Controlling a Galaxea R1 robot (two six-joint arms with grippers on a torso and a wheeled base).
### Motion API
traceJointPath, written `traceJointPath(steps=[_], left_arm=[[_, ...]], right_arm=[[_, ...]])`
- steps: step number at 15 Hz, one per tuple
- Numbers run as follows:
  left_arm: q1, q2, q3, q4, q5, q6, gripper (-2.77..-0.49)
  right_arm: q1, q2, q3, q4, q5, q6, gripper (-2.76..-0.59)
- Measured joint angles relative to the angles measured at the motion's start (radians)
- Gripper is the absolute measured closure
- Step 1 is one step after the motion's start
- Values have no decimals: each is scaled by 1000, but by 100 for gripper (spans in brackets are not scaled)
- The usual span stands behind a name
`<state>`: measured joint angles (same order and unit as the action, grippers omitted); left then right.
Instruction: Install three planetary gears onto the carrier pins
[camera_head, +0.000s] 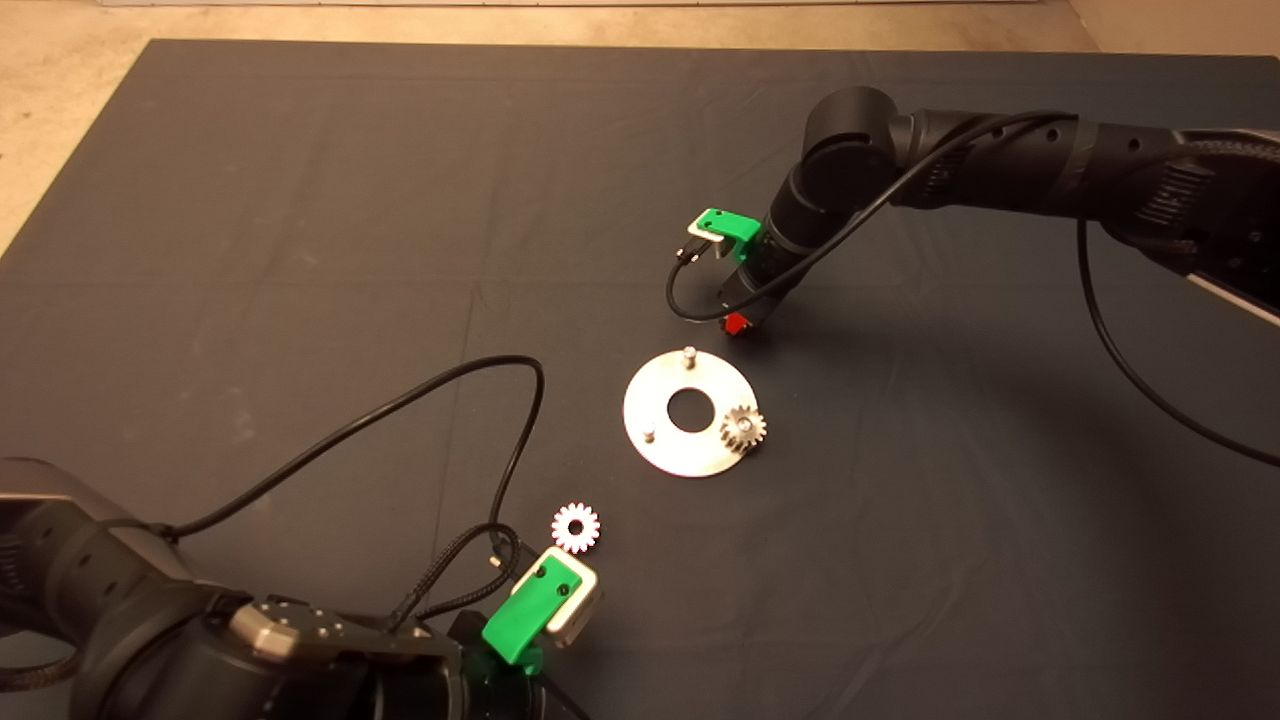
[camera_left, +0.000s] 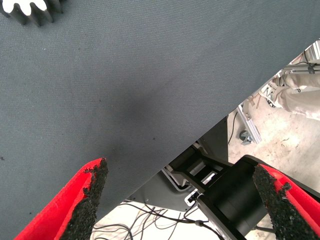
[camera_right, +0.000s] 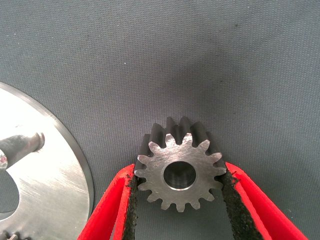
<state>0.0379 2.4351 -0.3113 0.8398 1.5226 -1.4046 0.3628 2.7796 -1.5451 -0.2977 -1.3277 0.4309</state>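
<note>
Our left gripper (camera_left: 180, 200) waits at the near edge of the mat (camera_head: 300, 200), close to the middle, fingers spread wide with nothing between them; its wrist view looks past the mat's edge to the floor; just beyond it lies a loose gear (camera_head: 576, 527), flat on the mat and well apart from the plate. Moving right, we see the carrier plate (camera_head: 660, 450) near the middle, one gear (camera_head: 743, 428) already seated on its right-hand pin; the far pin (camera_head: 688, 352) and the near-left pin (camera_head: 649, 434) stand bare. Further right, our right gripper (camera_right: 177, 200) is down at the mat just beyond the plate's far edge; its pads (camera_right: 131, 210) sit closed against the teeth of a third gear (camera_right: 179, 172), which shows its bore face-on to the wrist camera. We judge we are on the second gear, at the grasp; whether it has left the mat we cannot tell. Next we need the bore brought squarely over a bare pin, likely the far one, kept level, and lowered without snagging the seated gear's teeth.
</note>
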Motion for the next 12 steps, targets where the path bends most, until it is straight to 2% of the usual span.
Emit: traceJointPath(steps=[7,9,12], left_arm=[[0,0,0,0,0,0,-207],[0,0,0,0,0,0,-207],[0,0,0,0,-7,0,-207]], right_arm=[[-6,0,44,10,-5,0,-99],[-6,-2,54,10,-21,0,-95],[-5,-4,63,14,-34,0,-92]])
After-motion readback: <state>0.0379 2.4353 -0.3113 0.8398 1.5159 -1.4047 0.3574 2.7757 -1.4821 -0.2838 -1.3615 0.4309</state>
